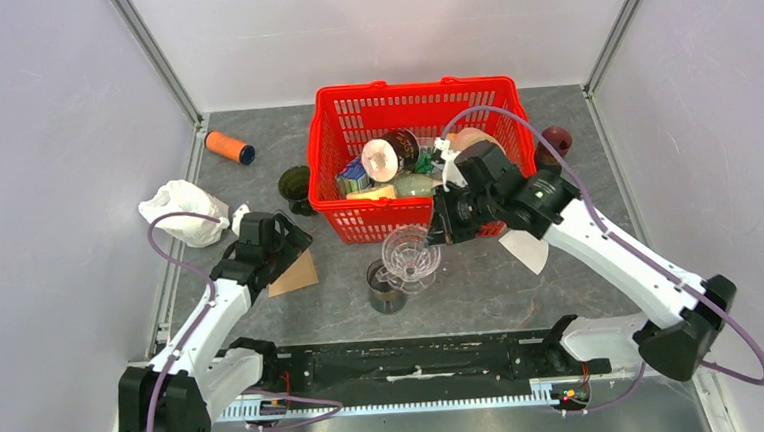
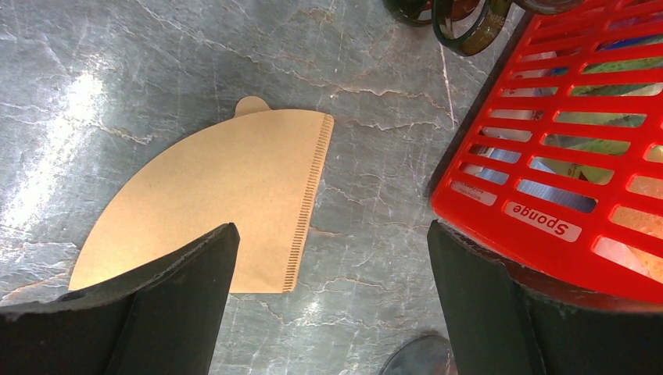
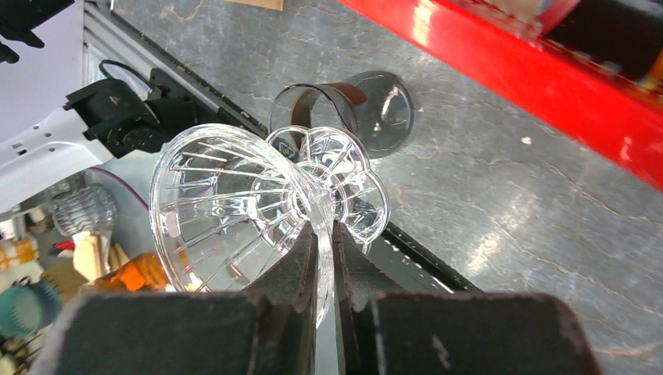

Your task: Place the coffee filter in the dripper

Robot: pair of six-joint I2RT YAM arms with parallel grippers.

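Left gripper (image 2: 332,234) jaws stand wide over the flat brown coffee filter (image 2: 227,187), which lies partly under one finger; right gripper (image 3: 328,234) clamps the clear dripper (image 3: 227,203).

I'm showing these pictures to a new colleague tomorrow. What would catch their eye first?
The red basket, crammed with odds and ends at the table's far middle, grabs attention first. Just in front of it, the right pincer is shut on the rim of a clear ribbed dripper, held tilted. To the left, a brown coffee filter lies flat on the table under the open left pincer.
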